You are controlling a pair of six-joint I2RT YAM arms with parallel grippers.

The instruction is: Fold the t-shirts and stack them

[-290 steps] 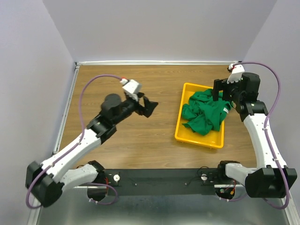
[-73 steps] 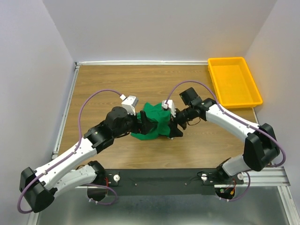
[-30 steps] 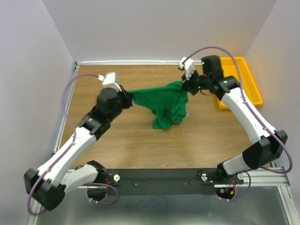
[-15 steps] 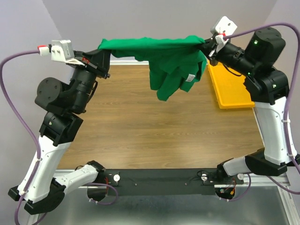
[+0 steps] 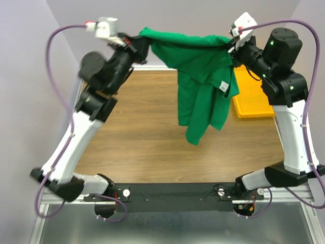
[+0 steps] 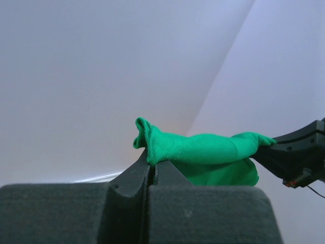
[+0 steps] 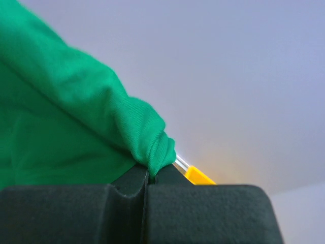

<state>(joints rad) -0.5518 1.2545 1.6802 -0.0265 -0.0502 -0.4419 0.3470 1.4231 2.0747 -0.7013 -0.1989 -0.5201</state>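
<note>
**Green T-Shirt Hanging Stretched Between Two Raised Arms**

The green t-shirt (image 5: 203, 86) is hanging high above the wooden table (image 5: 137, 137). Its upper edge is pulling into a sagging line between the two arms, while the rest is draping down in long, uneven folds. A small white label (image 5: 223, 86) is showing on the right side of the cloth.

The left gripper (image 5: 139, 47) is pinching one bunched end of that edge. In its wrist view the jaws are pressing tight together with a nub of fabric poking out above them. The right gripper (image 5: 232, 48) is clamping the other end the same way, with cloth gathering into a knot at its closed tips. Which part of the garment each is holding, shoulder or hem, cannot be told through the bunching.

The shirt is likely behaving as light, limp knit: not fragile and not slippery, but sagging, twisting and clinging to itself the moment tension is dropping. Holds at two matching corners, spread wide, are probably serving best for laying it flat.

Beyond it, the yellow tray (image 5: 254, 99) is sitting at the table's far right, under the right arm.
</note>
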